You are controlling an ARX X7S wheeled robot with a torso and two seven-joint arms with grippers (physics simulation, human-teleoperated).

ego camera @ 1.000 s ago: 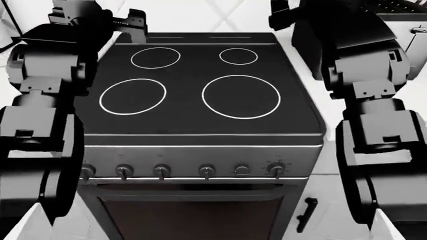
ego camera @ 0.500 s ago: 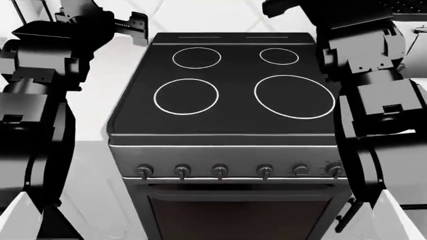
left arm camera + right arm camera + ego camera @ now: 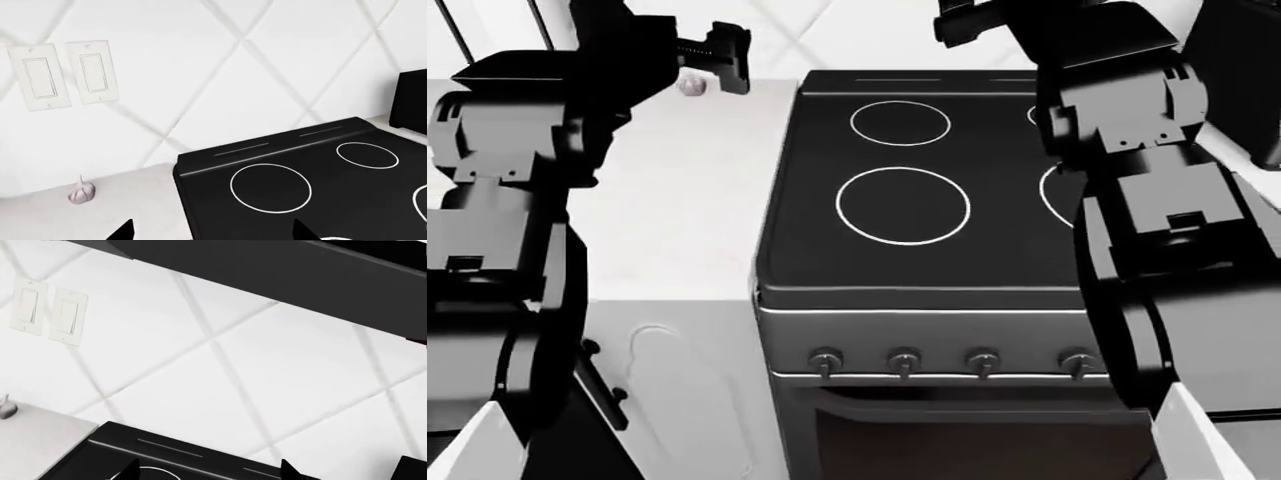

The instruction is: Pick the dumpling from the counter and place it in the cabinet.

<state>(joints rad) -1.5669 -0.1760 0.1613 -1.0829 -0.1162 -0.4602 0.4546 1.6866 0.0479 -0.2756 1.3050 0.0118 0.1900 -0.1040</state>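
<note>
The dumpling is not visible in any view, so its bearing from either hand and its long axis cannot be told. The bench [image 3: 681, 200] lies at 9 o'clock of the stovetop [image 3: 908, 200]; the left hand [image 3: 714, 55] is nearer it. Only a garlic bulb [image 3: 82, 192] shows there. Both hands are released, not clenched. No writing is legible.

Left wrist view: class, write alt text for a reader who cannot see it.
A black stovetop with white burner rings sits beside a white counter, where a pinkish garlic bulb lies near the wall. Two light switches are mounted on the white diamond-tiled wall behind. No dumpling is visible.
</note>
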